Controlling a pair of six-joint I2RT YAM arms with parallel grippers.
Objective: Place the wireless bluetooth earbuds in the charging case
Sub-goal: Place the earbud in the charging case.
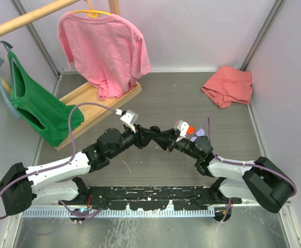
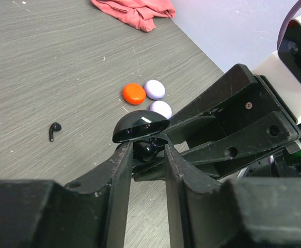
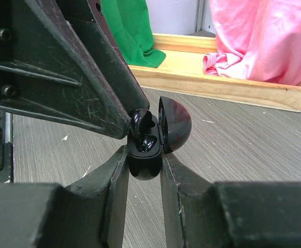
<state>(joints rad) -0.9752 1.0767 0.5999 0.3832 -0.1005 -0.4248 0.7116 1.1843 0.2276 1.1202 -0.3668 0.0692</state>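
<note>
My right gripper (image 3: pixel 144 152) is shut on the black charging case (image 3: pixel 145 160) and holds it above the table with its lid (image 3: pixel 175 124) swung open. My left gripper (image 2: pixel 147 147) is partly open by a black earbud (image 2: pixel 150 150) at the case's open well, under the lid (image 2: pixel 140 126). The earbud's top shows in the right wrist view (image 3: pixel 141 120). The two grippers meet at mid-table (image 1: pixel 164 137). A second black earbud (image 2: pixel 53 130) lies loose on the table behind the grippers.
An orange-red round case (image 2: pixel 134 93) and two lilac round pieces (image 2: pixel 154 89) (image 2: pixel 161 108) lie just beyond the grippers. A crumpled red cloth (image 1: pixel 227 85) is at the back right. A wooden rack base (image 1: pixel 96 95) with a pink shirt (image 1: pixel 106 49) and a green top (image 1: pixel 39 106) is at the back left.
</note>
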